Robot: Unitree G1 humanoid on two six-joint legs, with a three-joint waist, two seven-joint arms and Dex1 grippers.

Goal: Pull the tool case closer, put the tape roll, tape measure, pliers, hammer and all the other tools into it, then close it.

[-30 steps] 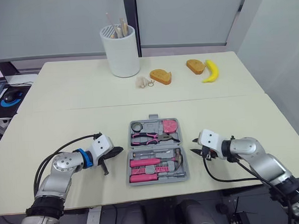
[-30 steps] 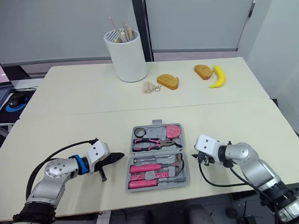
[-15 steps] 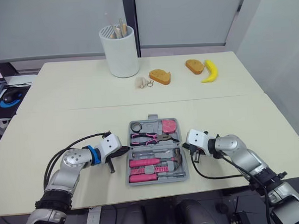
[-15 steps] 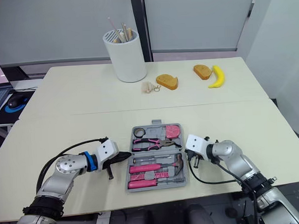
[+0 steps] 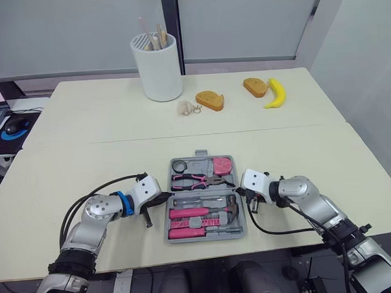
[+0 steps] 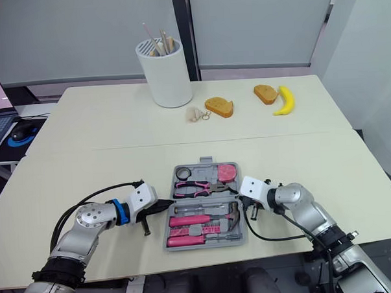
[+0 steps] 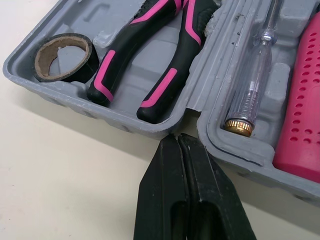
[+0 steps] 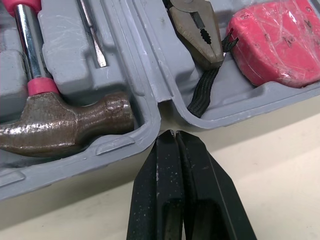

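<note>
Your black left gripper (image 7: 178, 137) and right gripper (image 8: 173, 134), both pressed together, bracket the filled grey plastic tool case (image 7: 75, 95) at its hinge, likely to fold it.

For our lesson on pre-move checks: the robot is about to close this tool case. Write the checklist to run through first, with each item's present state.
1. The tape roll lies in the tool case: ok.
2. The pliers sit in the tray: ok.
3. The hammer is in its slot: ok.
4. The tape measure is in, its strap clear of the rim: ok.
5. The left gripper and right gripper, both shut, point at the hinge notches: ok.
6. Case closed: not ok, it lies open flat.
</note>
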